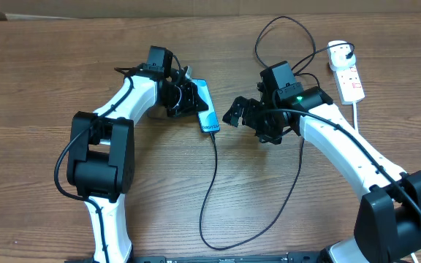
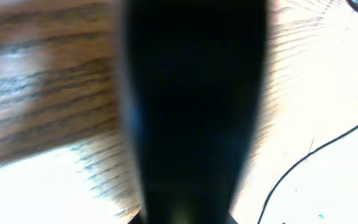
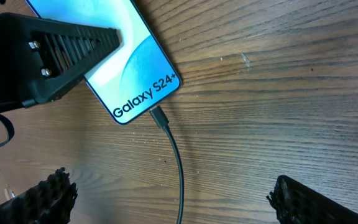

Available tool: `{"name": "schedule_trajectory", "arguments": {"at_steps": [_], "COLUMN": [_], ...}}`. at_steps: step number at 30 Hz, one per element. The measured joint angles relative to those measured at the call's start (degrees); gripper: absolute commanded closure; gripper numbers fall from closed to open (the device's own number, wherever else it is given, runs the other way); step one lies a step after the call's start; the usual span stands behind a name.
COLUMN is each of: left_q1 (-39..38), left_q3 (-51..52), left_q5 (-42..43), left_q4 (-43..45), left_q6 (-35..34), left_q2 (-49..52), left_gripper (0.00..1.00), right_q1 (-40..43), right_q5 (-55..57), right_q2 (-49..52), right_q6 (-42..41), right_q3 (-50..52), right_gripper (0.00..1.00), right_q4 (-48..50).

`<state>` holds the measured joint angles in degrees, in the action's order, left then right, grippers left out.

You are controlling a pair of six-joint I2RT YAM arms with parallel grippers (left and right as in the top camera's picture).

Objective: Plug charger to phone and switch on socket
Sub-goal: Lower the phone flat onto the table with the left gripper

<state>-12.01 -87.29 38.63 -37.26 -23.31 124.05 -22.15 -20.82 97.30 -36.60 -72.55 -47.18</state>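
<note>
While the left gripper [image 1: 187, 96], jaws pressed together, is gripping the phone [image 1: 206, 109] by its edge mid-table, holding it tilted above the surface, the charger [image 3: 159, 117] tip is sitting in the phone's port. The right gripper [image 1: 238, 112] is hanging spread wide just beside it, holding nothing, probably freed for the socket [image 1: 350, 79] switch, far right.

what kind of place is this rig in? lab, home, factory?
Most likely a robotics lab or test bench, not a home. A wood-grain table carries the left arm and right arm, a phone showing a Galaxy S24+ screen, its charger and a white socket strip.
</note>
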Motion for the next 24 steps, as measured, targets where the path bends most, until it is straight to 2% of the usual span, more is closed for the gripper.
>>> {"name": "schedule_trajectory", "arguments": {"at_steps": [5,9,18,24], "left_q1": [0.0,0.0,0.0,0.0], "left_q3": [0.0,0.0,0.0,0.0], "left_q5": [-0.66,-1.27,-1.44,-1.49], "left_q4": [-0.26,-0.42,-0.42,-0.48], "left_q6": [-0.33,-0.37,-0.52,-0.52], "left_q2": [0.0,0.0,0.0,0.0], "left_gripper": [0.92,0.83,0.82,0.75], "right_q1": [0.0,0.0,0.0,0.0], "right_q5": [-0.52,-0.87,-1.27,-1.27], "right_q2": [0.0,0.0,0.0,0.0], "right_q6": [0.02,0.17,0.2,0.24], "right_q3": [0.0,0.0,0.0,0.0], "right_gripper": [0.0,0.0,0.0,0.0], "right_q4": [0.0,-0.02,-0.83,-1.29]}}
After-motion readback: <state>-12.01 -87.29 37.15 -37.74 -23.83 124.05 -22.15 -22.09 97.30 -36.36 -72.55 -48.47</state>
